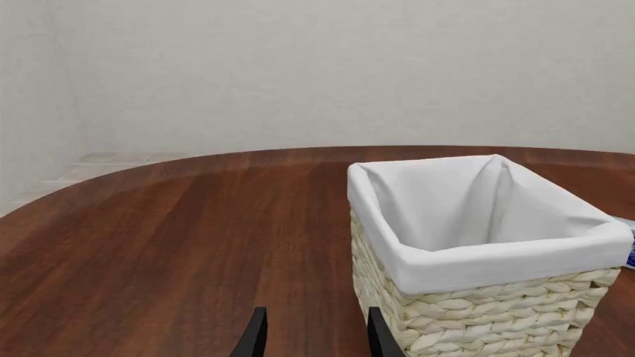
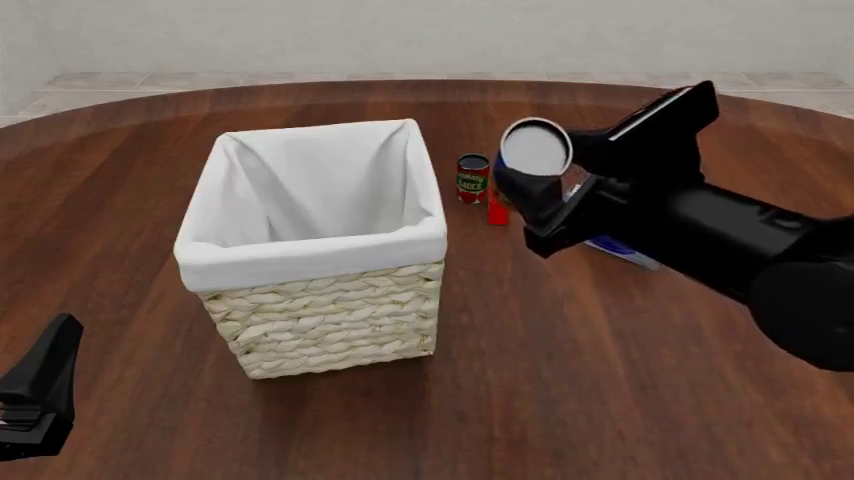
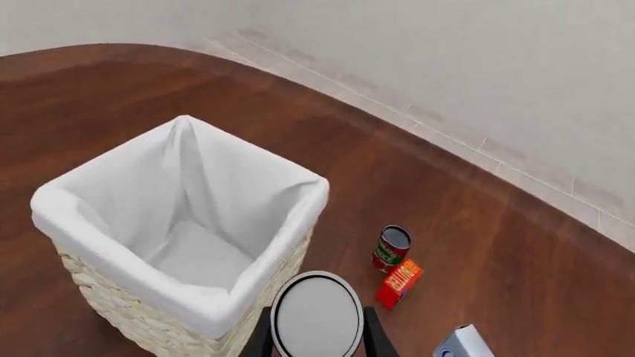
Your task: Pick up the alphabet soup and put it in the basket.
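Soup can (image 2: 535,147) — the alphabet soup, one of two cans in view — is held off the table (image 2: 561,350) in the right gripper (image 2: 541,185), its plain silver-grey top facing the front camera. The jaws are clenched on it, one finger on each side of the can in the right wrist view (image 3: 317,312). It hangs to the right of the basket (image 2: 320,300), near the basket's right rim but not over the opening.

There is one basket, cream wicker with a white cloth lining (image 1: 466,216) folded over its rim; nothing shows inside it.

The second can, a small dark-topped one (image 2: 473,178) with a red and green label, stands on the table right of the basket. One small red box (image 2: 497,210) lies just beside that can. One blue-and-white carton (image 2: 621,250) lies farther right, partly hidden by the arm.

The left gripper (image 1: 312,338) sits low, near the basket's left front corner, its two fingers apart and holding nothing.
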`<state>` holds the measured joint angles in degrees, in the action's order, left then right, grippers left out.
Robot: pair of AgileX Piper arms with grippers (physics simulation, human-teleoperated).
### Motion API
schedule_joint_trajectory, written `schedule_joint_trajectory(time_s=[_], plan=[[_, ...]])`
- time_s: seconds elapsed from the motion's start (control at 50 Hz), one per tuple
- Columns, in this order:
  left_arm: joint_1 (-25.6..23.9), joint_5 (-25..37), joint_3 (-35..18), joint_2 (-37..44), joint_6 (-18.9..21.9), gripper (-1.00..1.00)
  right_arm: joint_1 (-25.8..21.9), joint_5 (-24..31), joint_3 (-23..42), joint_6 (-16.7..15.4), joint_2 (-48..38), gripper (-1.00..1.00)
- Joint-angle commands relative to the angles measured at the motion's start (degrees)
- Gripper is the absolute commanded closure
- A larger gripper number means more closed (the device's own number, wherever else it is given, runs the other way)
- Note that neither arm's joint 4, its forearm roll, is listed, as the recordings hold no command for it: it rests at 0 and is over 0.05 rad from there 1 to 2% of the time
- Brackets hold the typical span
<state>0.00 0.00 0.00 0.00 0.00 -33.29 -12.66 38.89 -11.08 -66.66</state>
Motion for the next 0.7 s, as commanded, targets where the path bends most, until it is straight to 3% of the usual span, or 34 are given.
schedule_joint_trajectory(time_s=[0.02, 0.7], plan=[[0.0, 0.0, 0.0, 0.0, 0.0, -1.0, -0.8, 0.5, 2.9, 0.1, -0.8, 1.0], [0.0, 0.0, 0.0, 0.0, 0.0, -1.0, -3.0, 2.6, 9.4, -2.0, -3.3, 1.0]])
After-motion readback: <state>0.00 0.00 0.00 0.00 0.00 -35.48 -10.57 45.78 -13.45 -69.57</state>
